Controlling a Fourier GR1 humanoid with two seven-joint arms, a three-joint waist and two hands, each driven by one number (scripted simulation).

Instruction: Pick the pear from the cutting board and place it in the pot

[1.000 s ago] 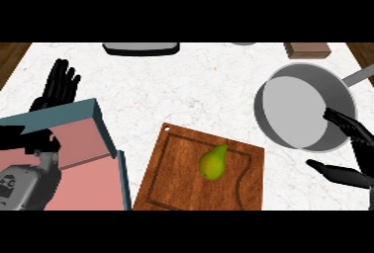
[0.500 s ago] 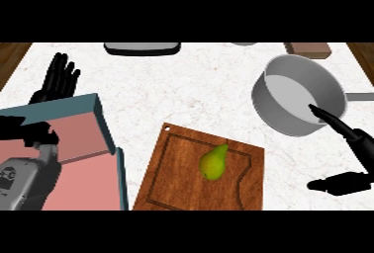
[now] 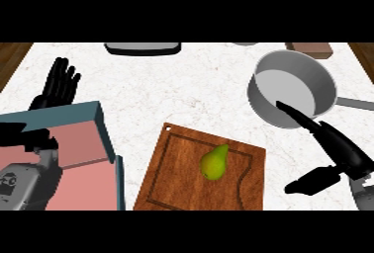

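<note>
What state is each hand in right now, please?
Left hand: open, resting at the view's left, holding nothing.
Right hand: open, fingers straight beside the pot, holding nothing.

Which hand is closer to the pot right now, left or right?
The right hand: its straight fingers reach the rim of the pot at the view's right. The left hand rests open, fingers up, at the far left, well away from it.
</note>
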